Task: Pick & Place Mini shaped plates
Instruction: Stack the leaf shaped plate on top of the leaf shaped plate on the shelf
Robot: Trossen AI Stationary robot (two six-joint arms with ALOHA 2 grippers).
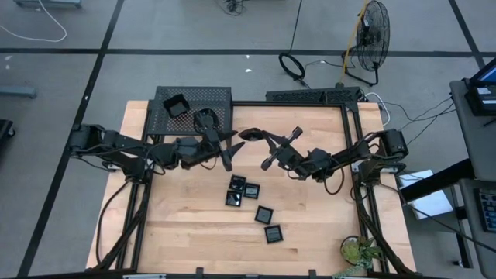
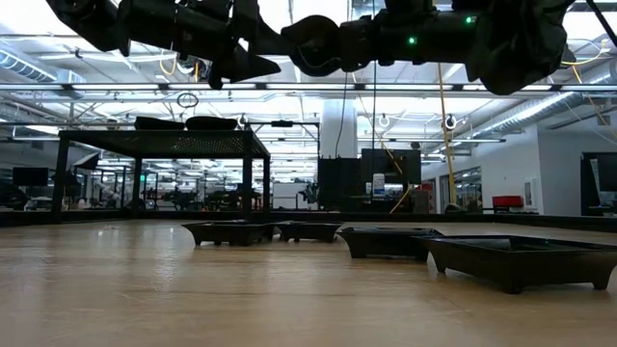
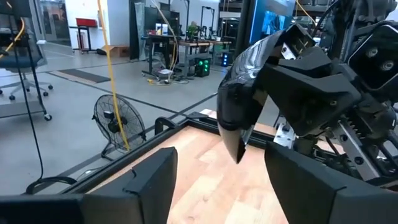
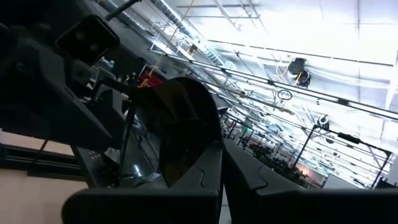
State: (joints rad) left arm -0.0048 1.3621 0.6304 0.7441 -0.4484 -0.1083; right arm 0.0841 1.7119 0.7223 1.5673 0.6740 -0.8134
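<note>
We see a leaf-shaped mini plate (image 1: 252, 135) held in the air above the bench (image 1: 186, 225), pinched at its rim by the right pincer (image 1: 270, 140), whose fingers are pressed together on it. The left pincer (image 1: 229, 142) faces it from nine o'clock, spread wide, the plate's tip between its fingers (image 3: 152, 180) but not yet touched. Five more plates (image 1: 252, 203) lie on the bench toward six o'clock; two rest on the mesh rack (image 1: 194, 108) at eleven o'clock. We judge a handover risky: the glossy plate could slip if the right pincer lets go before the left closes squarely.
</note>
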